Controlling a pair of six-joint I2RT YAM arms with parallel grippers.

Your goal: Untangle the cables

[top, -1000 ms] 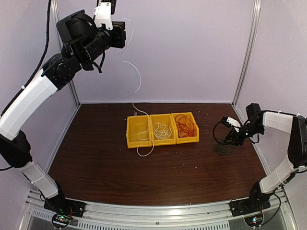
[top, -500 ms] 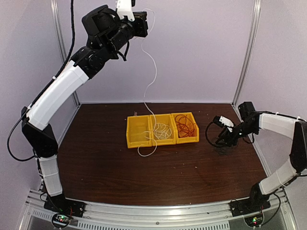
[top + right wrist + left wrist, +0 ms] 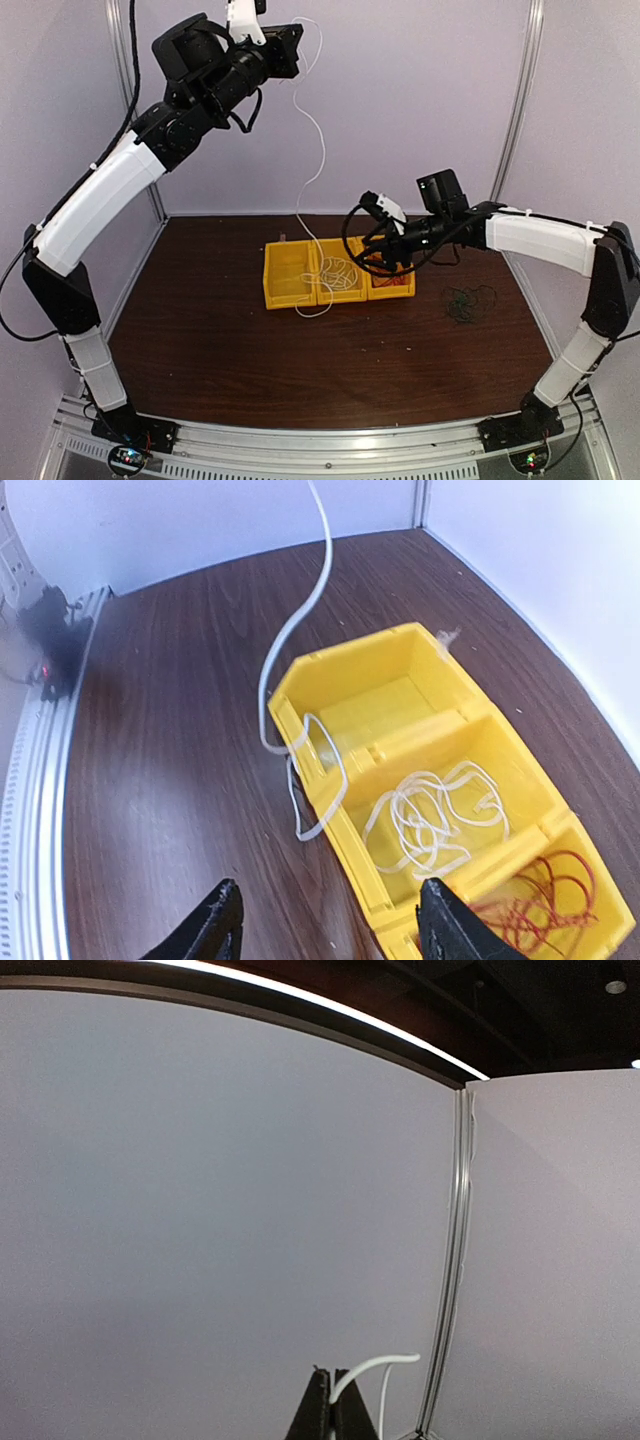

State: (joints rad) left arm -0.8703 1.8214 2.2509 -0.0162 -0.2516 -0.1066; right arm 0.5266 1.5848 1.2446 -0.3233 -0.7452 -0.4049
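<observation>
White cable (image 3: 283,643) pinched above bins (image 3: 390,705) by left gripper (image 3: 332,1392); right gripper (image 3: 330,920) spread, brought over bins; dark cable (image 3: 470,303) apparently separated.

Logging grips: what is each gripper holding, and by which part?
Left gripper pinches the white cable near its upper end; the rest hangs to the yellow bins. Right gripper: open, empty.

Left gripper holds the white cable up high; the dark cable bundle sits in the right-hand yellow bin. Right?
No: the dark cable bundle lies on the table right of the bins, per the top external view. Left gripper does hold the white cable.
</observation>
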